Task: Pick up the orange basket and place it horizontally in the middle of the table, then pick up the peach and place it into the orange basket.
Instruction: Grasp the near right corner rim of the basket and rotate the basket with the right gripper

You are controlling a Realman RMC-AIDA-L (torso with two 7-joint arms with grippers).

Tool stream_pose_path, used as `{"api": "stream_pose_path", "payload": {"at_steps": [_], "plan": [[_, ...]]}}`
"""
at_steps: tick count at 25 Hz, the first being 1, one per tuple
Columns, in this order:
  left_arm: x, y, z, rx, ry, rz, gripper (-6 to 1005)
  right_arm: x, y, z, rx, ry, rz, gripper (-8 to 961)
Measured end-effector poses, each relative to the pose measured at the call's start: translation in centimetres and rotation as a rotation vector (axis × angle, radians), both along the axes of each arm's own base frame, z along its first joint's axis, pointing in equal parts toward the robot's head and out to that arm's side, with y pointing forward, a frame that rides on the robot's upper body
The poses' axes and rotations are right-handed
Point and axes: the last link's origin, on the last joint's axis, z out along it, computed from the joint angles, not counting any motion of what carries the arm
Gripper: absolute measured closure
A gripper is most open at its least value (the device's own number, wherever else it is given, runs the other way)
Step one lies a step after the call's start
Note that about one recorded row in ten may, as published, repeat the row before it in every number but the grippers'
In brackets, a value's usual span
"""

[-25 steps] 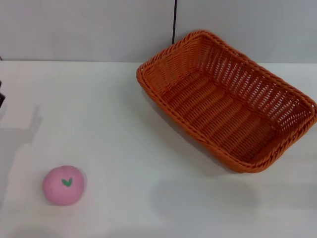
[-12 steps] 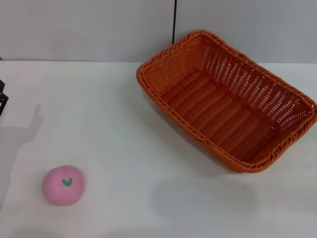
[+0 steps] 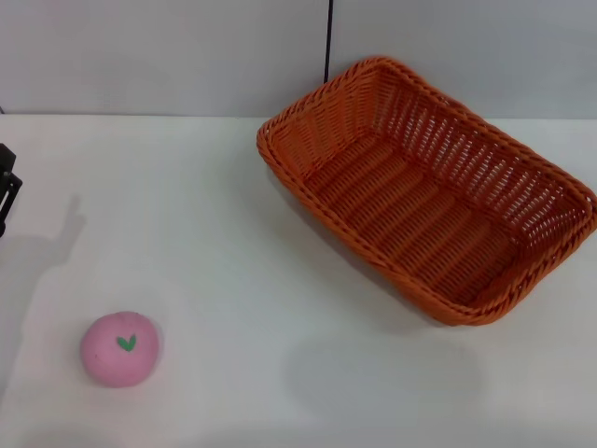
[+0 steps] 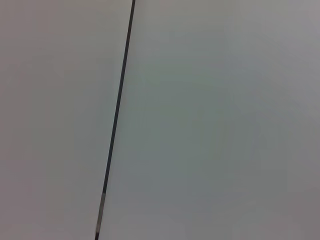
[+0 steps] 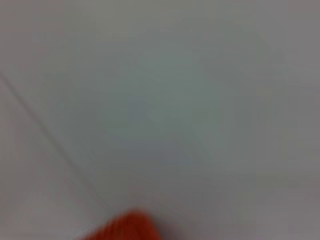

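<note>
While nothing on the table [image 3: 233, 215] is held yet, we note the layout from largest to smallest. Our white table spans the head view up to a grey wall with a dark vertical seam. On it, the orange basket [image 3: 429, 187] sits toward the far right, upright, mouth open upward, its long side running diagonally; it is not yet square-on in the middle, so we judge the first step as not done. The right wrist view shows only a blurred orange patch [image 5: 125, 227], probably the basket rim, which suggests our right arm is somewhere near it, but the right gripper itself appears in no view. At the far left edge of the head view a small dark piece of the left gripper [image 3: 6, 187] shows above the table, casting a shadow; we cannot tell whether its fingers are apart or together. Smallest, the peach [image 3: 119, 348] rests near the front left, green leaf mark up, well apart from the basket.
</note>
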Motion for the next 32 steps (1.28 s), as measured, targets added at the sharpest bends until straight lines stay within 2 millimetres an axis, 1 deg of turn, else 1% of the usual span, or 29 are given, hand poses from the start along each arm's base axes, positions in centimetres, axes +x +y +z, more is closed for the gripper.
{"api": "stream_pose_path", "payload": {"at_steps": [2,3,4,6,7,8,9,12,13,14,18,21,27,28,32], "plan": [[-0.1,-0.2,-0.1,-0.003,-0.002,0.004,175,-1.4,1.5,0.1,-0.105,-0.041,-0.026,156],[-0.1,-0.4,-0.2,-0.007,-0.003,0.005,175,-3.0,3.1,-0.1,-0.208,-0.085,-0.045,156],[-0.1,-0.4,-0.2,-0.007,-0.003,0.005,175,-3.0,3.1,-0.1,-0.208,-0.085,-0.045,156],[-0.1,-0.4,-0.2,-0.008,-0.004,0.005,176,-4.1,4.3,-0.7,-0.301,-0.142,-0.069,156],[-0.2,-0.7,-0.2,-0.01,-0.016,0.006,176,-4.5,4.8,-1.2,-0.352,-0.17,-0.083,156],[-0.3,-0.8,-0.2,-0.011,-0.02,0.008,176,-5.5,5.7,-2.4,-0.434,-0.215,-0.093,156],[-0.3,-0.8,-0.2,-0.011,-0.02,0.008,176,-5.5,5.7,-2.4,-0.434,-0.215,-0.093,156],[-0.3,-0.9,-0.2,-0.014,-0.025,0.01,176,-6.3,6.7,-4.3,-0.512,-0.236,-0.105,156],[-0.3,-0.9,-0.2,-0.014,-0.025,0.01,176,-6.5,7.3,-5.5,-0.54,-0.244,-0.116,156],[-0.4,-1.1,-0.3,-0.019,-0.026,0.012,176,-6.5,7.3,-5.5,-0.54,-0.244,-0.116,156],[-0.5,-1.4,-0.3,-0.021,-0.026,0.016,177,-6.1,8.2,-7.4,-0.535,-0.287,-0.144,156],[-0.5,-1.4,-0.3,-0.02,-0.027,0.015,177,-5.8,8.4,-7.8,-0.516,-0.293,-0.155,157],[-0.4,-1.3,-0.4,-0.024,-0.027,0.008,178,-4.7,8.9,-9.3,-0.493,-0.276,-0.161,157],[-0.3,-1.3,-0.4,-0.025,-0.027,0.006,178,-4.5,9.0,-10.2,-0.498,-0.257,-0.152,157],[-0.1,-1.0,-0.5,-0.027,-0.033,-0.004,178,-4.5,9.2,-11.2,-0.487,-0.249,-0.138,157]]}}
